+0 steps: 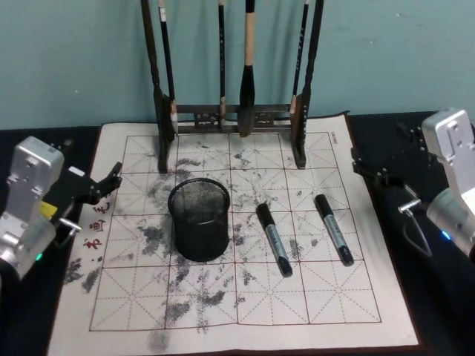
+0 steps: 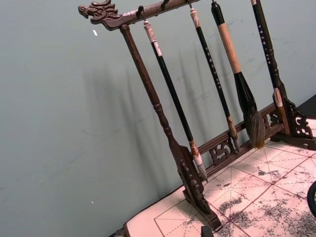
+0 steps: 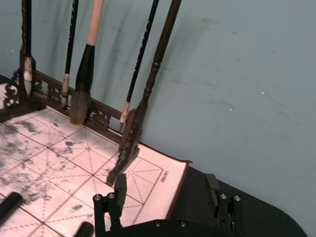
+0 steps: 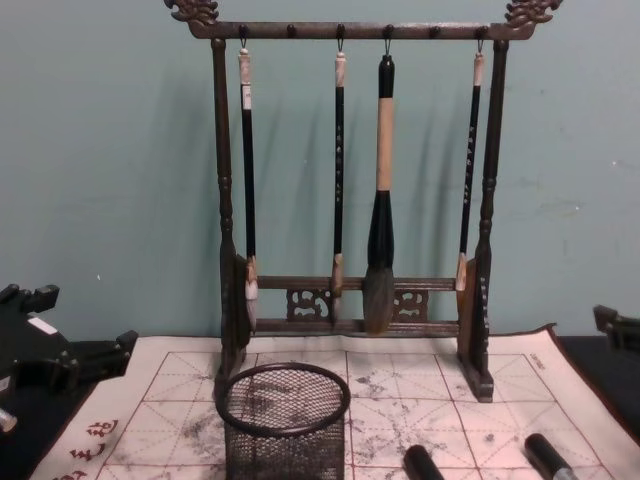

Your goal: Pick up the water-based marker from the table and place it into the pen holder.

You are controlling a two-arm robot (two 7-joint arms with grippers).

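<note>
The mat's (image 1: 367, 245) markers (image 1: 274, 239) lie full-length overhead, cropped at chest level.

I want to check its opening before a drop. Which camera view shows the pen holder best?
The head view: the pen holder stands whole on the mat, its open mouth seen from above. The chest view cuts off its base; the left wrist view catches perhaps a sliver of rim.

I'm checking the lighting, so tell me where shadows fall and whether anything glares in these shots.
Left wrist view: the brush rack throws soft, spread shadows on the wall behind it. Head view: even light, the pen holder casts barely any shadow on the mat, and nothing glares.
</note>
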